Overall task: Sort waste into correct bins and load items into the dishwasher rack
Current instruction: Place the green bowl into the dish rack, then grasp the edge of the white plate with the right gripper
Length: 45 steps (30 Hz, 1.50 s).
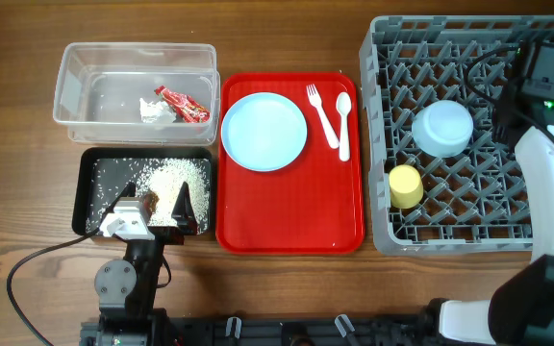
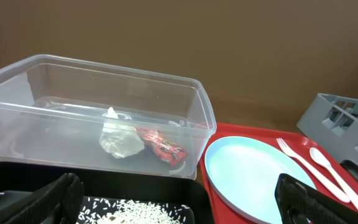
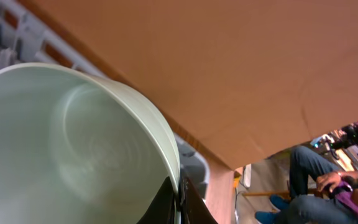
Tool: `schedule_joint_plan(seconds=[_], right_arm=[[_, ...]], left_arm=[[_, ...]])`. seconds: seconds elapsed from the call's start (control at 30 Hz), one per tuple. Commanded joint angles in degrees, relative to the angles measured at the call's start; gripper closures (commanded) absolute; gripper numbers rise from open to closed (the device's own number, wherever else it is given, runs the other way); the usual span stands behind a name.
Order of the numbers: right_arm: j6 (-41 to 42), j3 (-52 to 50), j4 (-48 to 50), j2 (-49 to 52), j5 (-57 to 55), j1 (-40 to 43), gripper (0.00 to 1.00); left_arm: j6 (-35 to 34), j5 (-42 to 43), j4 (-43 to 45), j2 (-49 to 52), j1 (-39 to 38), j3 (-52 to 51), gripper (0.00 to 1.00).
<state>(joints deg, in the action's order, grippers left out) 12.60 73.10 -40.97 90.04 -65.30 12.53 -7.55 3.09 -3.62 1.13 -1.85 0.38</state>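
The clear tub (image 1: 135, 82) holds the red wrapper (image 1: 185, 104) and the white tissue (image 1: 152, 111); both also show in the left wrist view, wrapper (image 2: 164, 149) and tissue (image 2: 120, 139). The black tray (image 1: 99, 163) holds rice scraps (image 1: 176, 178). My left gripper (image 1: 157, 204) is open and empty well above that tray (image 2: 179, 208). The large blue plate (image 1: 264, 132), fork (image 1: 321, 115) and spoon (image 1: 343, 123) lie on the red tray. The grey rack (image 1: 469, 226) holds the small blue bowl (image 1: 442, 128) and yellow cup (image 1: 405, 185). My right gripper (image 3: 179, 200) is shut on the mint green bowl's rim (image 3: 67, 143), over the rack's far right (image 1: 539, 65).
The red serving tray (image 1: 291, 216) sits between the black tray and the rack. The rack's corner shows at the right of the left wrist view (image 2: 344, 118). The white right arm (image 1: 551, 178) reaches over the rack's right side. The left arm's cable (image 1: 37, 264) loops above the table front left.
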Motion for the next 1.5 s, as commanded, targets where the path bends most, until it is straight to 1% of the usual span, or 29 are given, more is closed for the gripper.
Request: schedule_joint_plan(seconds=[0.0, 0.1, 0.2, 0.3, 0.43, 0.5, 0.57, 0.77, 0.8, 0.83, 0.87, 1.0, 1.13, 1.2, 1.27, 1.3, 1.37, 1.43, 1.47], right_arm=[[0.9, -0.5, -0.2, 4.6, 2.4, -0.2, 0.96], [0.4, -0.5, 0.1, 8.5, 0.2, -0.2, 0.96], [-5.4, -0.5, 3.5, 11.9, -2.2, -0.3, 0.96], [-5.5, -0.5, 4.2, 13.6, -1.9, -1.4, 0.96], [-5.7, -0.5, 5.8, 14.1, -1.4, -4.0, 0.96], [-7.7, -0.5, 7.3, 14.1, -1.4, -5.4, 0.96], [-11.5, -0.5, 9.9, 14.1, -0.8, -7.1, 0.95], [-12.6, -0.5, 8.8, 14.1, -0.5, -9.5, 0.95], [-12.6, -0.5, 8.8, 14.1, 0.2, -10.0, 0.91], [-12.6, -0.5, 8.8, 14.0, 0.5, -10.5, 0.85], [-12.6, -0.5, 8.8, 13.8, 0.6, -11.2, 0.82], [-12.6, -0.5, 9.9, 10.2, 0.7, -16.7, 0.75], [-12.9, -0.5, 10.7, 5.0, 1.4, -22.7, 0.71], [-17.1, -0.5, 10.2, 0.7, 6.6, -27.9, 0.69], [-17.4, -0.5, 8.4, -3.2, 12.4, -33.3, 0.61], [-16.9, -0.5, 6.9, -5.2, 18.2, -36.5, 0.57], [-16.9, -0.5, 4.4, -7.5, 29.4, -41.1, 0.57], [-16.5, -0.5, 1.4, -9.4, 46.7, -47.1, 0.58], [-14.9, -0.5, 0.6, -9.5, 52.2, -49.1, 0.58]], left_arm=[[0.7, 0.3, -0.5, -0.2, 0.4, 0.0, 0.00], [0.7, 0.3, -0.5, -0.2, 0.4, 0.0, 0.00], [0.7, 0.3, -0.5, -0.2, 0.4, 0.0, 0.00], [0.7, 0.3, -0.5, -0.2, 0.4, 0.0, 0.00], [0.7, 0.3, -0.5, -0.2, 0.4, 0.0, 0.00], [0.7, 0.3, -0.5, -0.2, 0.4, 0.0, 0.00], [0.7, 0.3, -0.5, -0.2, 0.4, 0.0, 0.00], [0.7, 0.3, -0.5, -0.2, 0.4, 0.0, 0.00], [0.7, 0.3, -0.5, -0.2, 0.4, 0.0, 0.00], [0.7, 0.3, -0.5, -0.2, 0.4, 0.0, 0.00], [0.7, 0.3, -0.5, -0.2, 0.4, 0.0, 0.00], [0.7, 0.3, -0.5, -0.2, 0.4, 0.0, 0.00], [0.7, 0.3, -0.5, -0.2, 0.4, 0.0, 0.00], [0.7, 0.3, -0.5, -0.2, 0.4, 0.0, 0.00], [0.7, 0.3, -0.5, -0.2, 0.4, 0.0, 0.00], [0.7, 0.3, -0.5, -0.2, 0.4, 0.0, 0.00], [0.7, 0.3, -0.5, -0.2, 0.4, 0.0, 0.00], [0.7, 0.3, -0.5, -0.2, 0.4, 0.0, 0.00], [0.7, 0.3, -0.5, -0.2, 0.4, 0.0, 0.00]])
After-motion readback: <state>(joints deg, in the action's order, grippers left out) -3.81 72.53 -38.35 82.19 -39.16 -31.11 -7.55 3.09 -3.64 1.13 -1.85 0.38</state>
